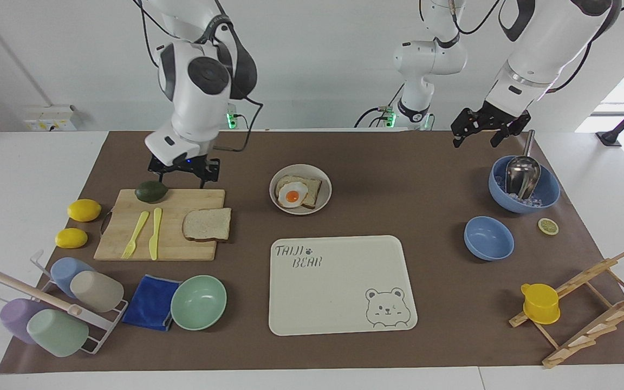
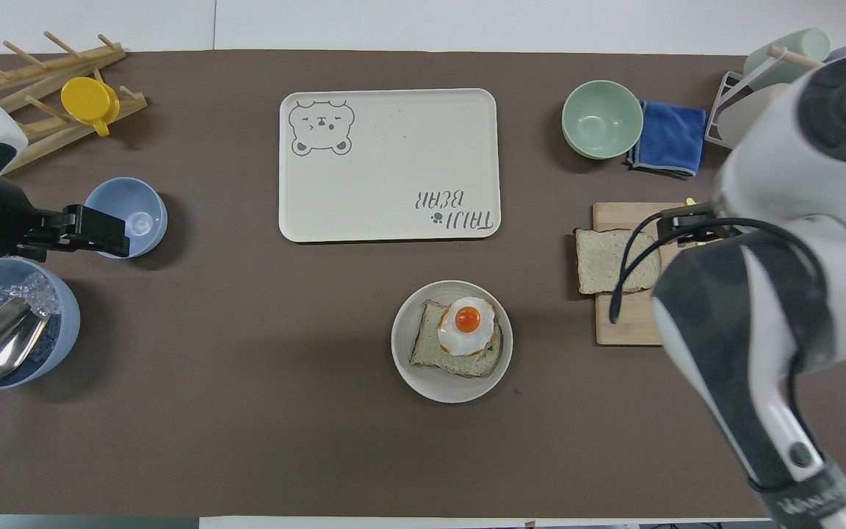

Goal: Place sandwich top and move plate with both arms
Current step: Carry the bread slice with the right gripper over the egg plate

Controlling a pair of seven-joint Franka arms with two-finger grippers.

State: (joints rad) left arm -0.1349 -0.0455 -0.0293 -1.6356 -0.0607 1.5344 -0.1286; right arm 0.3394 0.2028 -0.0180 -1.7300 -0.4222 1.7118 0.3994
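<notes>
The sandwich top lies flat on the wooden cutting board, at the board's end toward the plate; it also shows in the overhead view. The round cream plate sits mid-table and holds a smaller bread slice with a fried egg. My right gripper hangs open and empty over the sandwich top on the board. My left gripper waits open and empty in the air by the large blue bowl.
The bear tray lies farther from the robots than the plate. A yellow fork and knife lie on the board. Two lemons, a mint bowl, a blue cloth, a cup rack, a small blue bowl and a wooden rack stand around.
</notes>
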